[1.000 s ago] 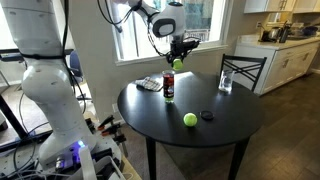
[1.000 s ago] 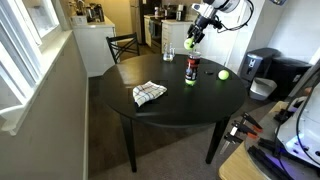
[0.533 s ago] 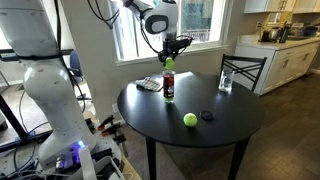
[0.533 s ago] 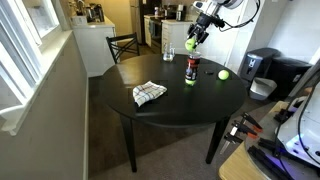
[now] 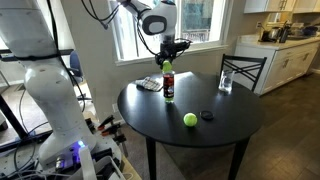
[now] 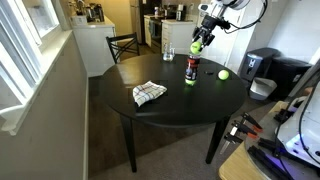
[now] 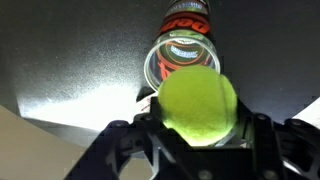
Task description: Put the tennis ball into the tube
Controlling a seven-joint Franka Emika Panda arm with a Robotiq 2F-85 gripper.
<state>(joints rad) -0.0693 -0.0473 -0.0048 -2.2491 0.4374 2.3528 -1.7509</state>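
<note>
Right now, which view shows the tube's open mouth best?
The wrist view: it looks down into the tube, its pale rim partly covered by the held tennis ball. Both exterior views show the tube only from the side, small, mouth unreadable.

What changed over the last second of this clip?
The gripper, shut on the ball, carried it sideways toward the tube and now holds it above the tube. In the wrist view the open mouth shows just past the ball. Nothing was let go. The tube, second ball, disc, glass and cloth stayed put.
</note>
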